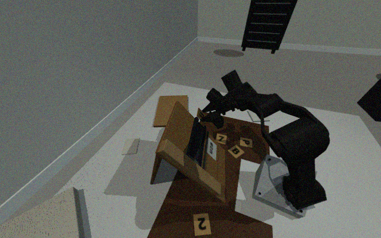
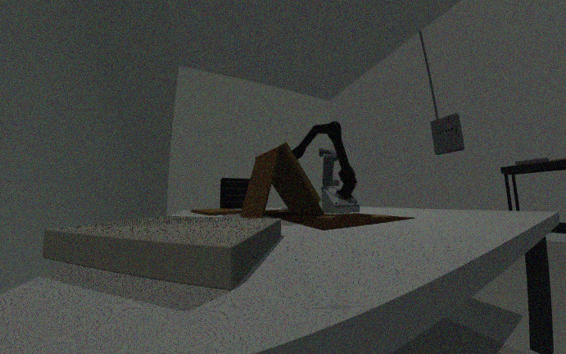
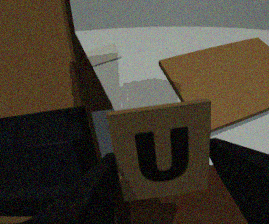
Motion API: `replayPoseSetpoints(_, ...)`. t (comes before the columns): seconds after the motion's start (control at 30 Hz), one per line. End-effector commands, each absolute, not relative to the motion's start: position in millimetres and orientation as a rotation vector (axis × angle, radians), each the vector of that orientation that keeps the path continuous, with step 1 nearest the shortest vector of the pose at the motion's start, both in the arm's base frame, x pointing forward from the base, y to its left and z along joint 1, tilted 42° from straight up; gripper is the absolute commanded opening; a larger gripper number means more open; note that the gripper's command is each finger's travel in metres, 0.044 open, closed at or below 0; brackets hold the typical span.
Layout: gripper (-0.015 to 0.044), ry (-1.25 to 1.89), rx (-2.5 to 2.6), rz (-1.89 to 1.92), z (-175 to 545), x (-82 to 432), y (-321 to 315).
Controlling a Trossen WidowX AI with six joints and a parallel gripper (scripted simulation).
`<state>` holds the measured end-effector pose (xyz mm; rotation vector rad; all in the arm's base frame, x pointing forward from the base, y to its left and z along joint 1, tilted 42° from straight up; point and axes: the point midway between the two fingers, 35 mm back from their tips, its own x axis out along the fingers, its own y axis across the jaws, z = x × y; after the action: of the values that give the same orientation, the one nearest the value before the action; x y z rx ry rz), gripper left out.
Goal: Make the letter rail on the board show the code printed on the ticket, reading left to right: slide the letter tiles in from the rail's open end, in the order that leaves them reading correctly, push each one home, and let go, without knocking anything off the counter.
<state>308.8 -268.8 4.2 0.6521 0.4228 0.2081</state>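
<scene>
My gripper (image 1: 202, 115) (image 3: 162, 152) is shut on the U tile (image 1: 200, 113) (image 3: 122, 130). It holds the tile upright, letter facing the wrist camera, beside the far end of the dark rail (image 1: 196, 143) (image 3: 35, 142). Whether the tile touches the rail is unclear. The rail runs across the sloping wooden board (image 1: 173, 130) (image 2: 297, 184) (image 3: 30, 55); no tile shows in it. The white ticket (image 1: 212, 149) is below the rail; its print is too small to read surely. A B tile (image 1: 235, 151), a P tile (image 1: 246, 142), a tile like 7 or Z (image 1: 221, 138) and a tile like 2 (image 1: 202, 223) lie flat.
A flat wooden panel (image 1: 171, 109) (image 3: 225, 80) lies beyond the board. A thick speckled slab (image 1: 46, 212) (image 2: 143, 264) lies near the wall side. Dark brown mats (image 1: 167, 212) lie under the tiles. The arm's grey base (image 1: 271, 192) stands to the right of the board.
</scene>
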Motion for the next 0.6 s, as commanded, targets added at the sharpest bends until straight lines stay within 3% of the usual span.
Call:
replayPoseSetpoints(0.0, 0.0, 0.425, 0.652, 0.202, 6.5, 308.3, -267.0)
replayPoseSetpoints(0.57, 0.0, 0.425, 0.653, 0.202, 11.9, 307.8, -259.9)
